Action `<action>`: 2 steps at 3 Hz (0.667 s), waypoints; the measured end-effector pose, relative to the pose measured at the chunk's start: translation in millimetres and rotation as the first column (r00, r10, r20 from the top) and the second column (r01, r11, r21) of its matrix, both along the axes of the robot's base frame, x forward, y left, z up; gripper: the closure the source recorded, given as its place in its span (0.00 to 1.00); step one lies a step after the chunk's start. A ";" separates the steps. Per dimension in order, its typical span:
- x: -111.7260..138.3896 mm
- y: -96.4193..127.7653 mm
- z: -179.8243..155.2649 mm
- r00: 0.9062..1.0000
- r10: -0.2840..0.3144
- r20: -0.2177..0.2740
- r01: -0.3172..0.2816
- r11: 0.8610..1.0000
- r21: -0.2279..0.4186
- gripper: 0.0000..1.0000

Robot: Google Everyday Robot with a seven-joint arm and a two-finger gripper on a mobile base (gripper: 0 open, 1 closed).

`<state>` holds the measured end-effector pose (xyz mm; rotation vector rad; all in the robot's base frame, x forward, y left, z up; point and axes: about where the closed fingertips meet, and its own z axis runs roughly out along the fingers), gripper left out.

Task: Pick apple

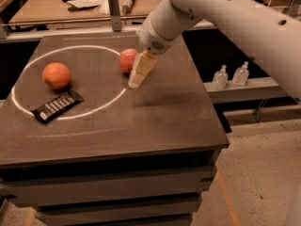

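Pincer (pixel 136 80) just beside apple (pixel 125 60), perhaps touching.

Arm (pixel 225 13) extends from upper right, claw (pixel 136 82) angled down-left.

**Surfaces as I see them**

Above the centre of the frame, the apple (pixel 126 60) has smooth skin with a light sheen. Just right of it, the gripper (pixel 135 81) looks like matt cream plastic. The table (pixel 155 121) top is dark and matt. The orange fruit (pixel 56 75) at the left looks slightly lumpy.
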<state>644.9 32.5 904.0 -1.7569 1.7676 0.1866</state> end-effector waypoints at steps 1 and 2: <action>22.5 39.2 -21.4 0.999 0.006 -0.031 -0.006 1.000 0.019 0.00; 23.7 37.0 -23.1 0.999 -0.002 -0.036 0.003 1.000 0.028 0.00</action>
